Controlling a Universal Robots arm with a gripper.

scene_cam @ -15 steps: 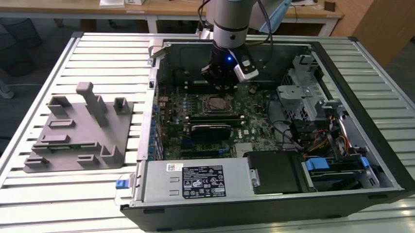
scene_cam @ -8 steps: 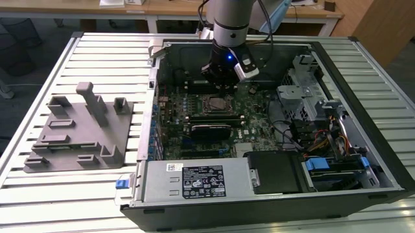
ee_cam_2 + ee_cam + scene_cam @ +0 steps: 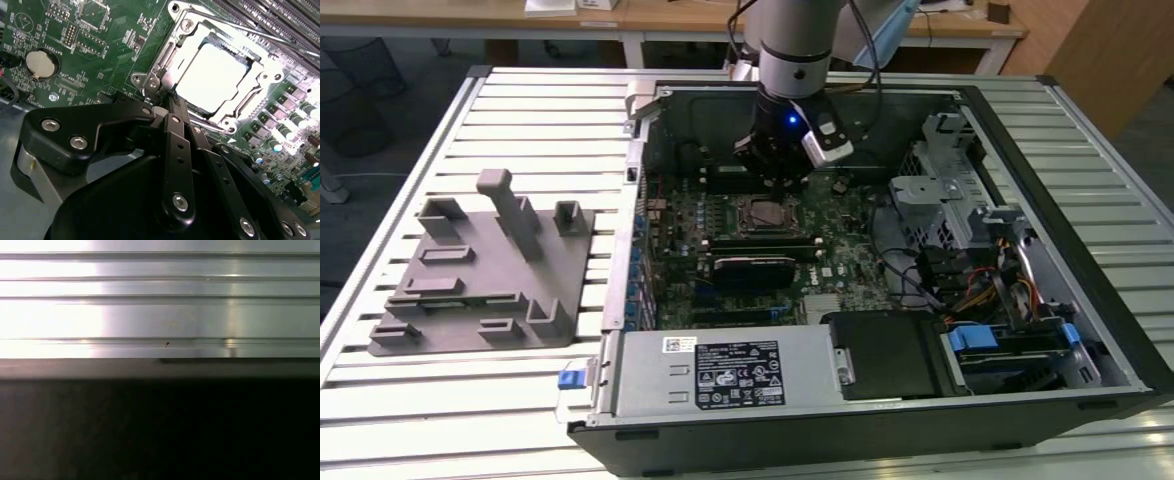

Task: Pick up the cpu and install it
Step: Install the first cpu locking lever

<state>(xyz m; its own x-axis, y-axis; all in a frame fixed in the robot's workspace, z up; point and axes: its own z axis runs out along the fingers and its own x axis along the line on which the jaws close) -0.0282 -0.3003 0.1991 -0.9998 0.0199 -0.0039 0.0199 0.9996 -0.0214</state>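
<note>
The cpu [image 3: 215, 75], a bright silver square, lies flat inside the motherboard socket [image 3: 165, 70], ringed by the socket's metal frame. In the exterior view the socket [image 3: 765, 212] sits mid-board in the open computer case. My gripper [image 3: 167, 100] hangs just off one edge of the socket frame, its black fingers [image 3: 175, 150] drawn together with nothing between them. Seen from outside, the gripper [image 3: 781, 185] points down into the case, a little behind the socket.
A grey fixture block [image 3: 487, 270] with upright posts stands on the ribbed metal table [image 3: 160, 315] at the exterior view's left. Case walls [image 3: 1067, 150], a drive cage [image 3: 961, 190] with cables and a power supply [image 3: 734, 372] surround the board. A coin battery [image 3: 40, 62] lies near the socket.
</note>
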